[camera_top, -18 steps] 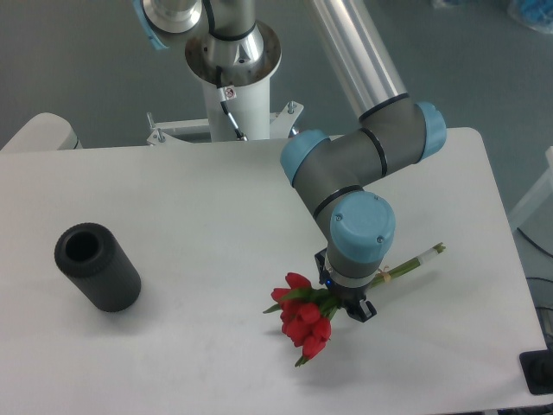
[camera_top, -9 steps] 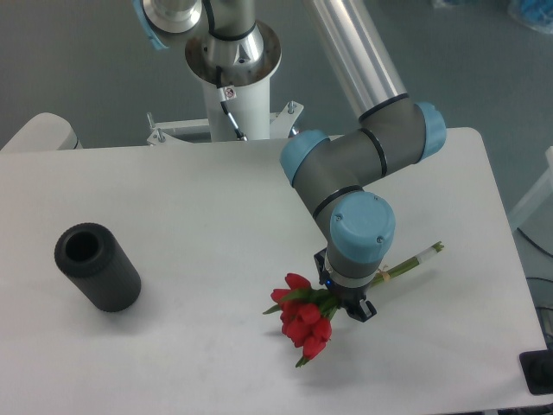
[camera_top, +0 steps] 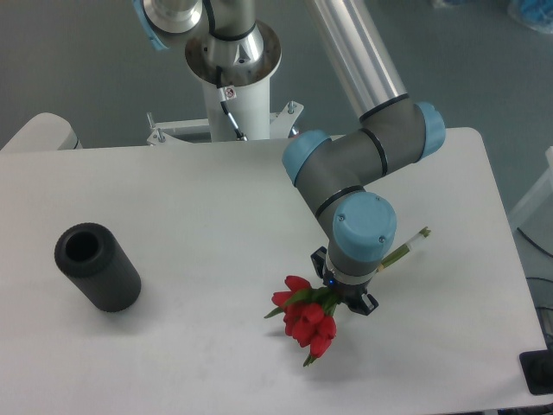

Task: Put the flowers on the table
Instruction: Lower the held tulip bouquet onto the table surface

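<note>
- We've got the flowers (camera_top: 306,320) low over the near right part of the table (camera_top: 199,216), red heads pointing near-left, pale stem ends poking out far-right behind the wrist.
- The gripper (camera_top: 344,303) looks clamped across the stems; the wrist hides the jaws, so that's our read.
- Light, soft, easily crushed, we reckon: the stems are the place to hold, never the blooms.
- The black cylinder (camera_top: 97,266) lies well apart on the left, nothing blocking us.

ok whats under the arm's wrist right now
The middle of the flowers passes under it: red heads stick out at the lower left, pale stem ends at the upper right. The wrist hides the claw and its grip.
</note>
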You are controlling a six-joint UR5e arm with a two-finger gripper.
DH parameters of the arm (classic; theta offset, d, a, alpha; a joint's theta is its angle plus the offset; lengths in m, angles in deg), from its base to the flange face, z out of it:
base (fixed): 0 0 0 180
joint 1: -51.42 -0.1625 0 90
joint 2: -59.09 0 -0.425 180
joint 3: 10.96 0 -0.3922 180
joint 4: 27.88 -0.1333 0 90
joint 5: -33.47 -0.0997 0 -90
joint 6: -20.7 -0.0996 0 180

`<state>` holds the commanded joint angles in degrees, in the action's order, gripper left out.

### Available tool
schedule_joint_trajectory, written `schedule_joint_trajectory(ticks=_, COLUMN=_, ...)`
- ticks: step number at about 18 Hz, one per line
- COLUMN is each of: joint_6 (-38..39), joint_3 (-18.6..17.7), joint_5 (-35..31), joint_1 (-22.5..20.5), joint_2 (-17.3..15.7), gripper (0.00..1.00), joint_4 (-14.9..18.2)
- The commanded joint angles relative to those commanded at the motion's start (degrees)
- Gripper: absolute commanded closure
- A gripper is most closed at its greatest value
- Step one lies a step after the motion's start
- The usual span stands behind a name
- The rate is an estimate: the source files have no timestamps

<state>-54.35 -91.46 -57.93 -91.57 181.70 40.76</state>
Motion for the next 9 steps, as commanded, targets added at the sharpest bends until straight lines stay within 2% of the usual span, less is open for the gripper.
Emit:
schedule_joint_trajectory(ticks=4, joint_6=3.06, joint_3=-0.7, joint_5=0.27, joint_1=-0.01, joint_2=-0.88, gripper=0.97, joint_4=0.44)
schedule_joint_trajectory(ticks=7, joint_6=6.15, joint_3=-3.07, joint_5=0.7, joint_1=0.43, joint_2=-2.98, gripper=0.97, joint_4=0.62)
schedule_joint_trajectory(ticks=9, joint_6=6.42, joint_3=-3.96, joint_5=2.28, joint_1=0.52, joint_2=-3.26, gripper=0.97, joint_4=0.44)
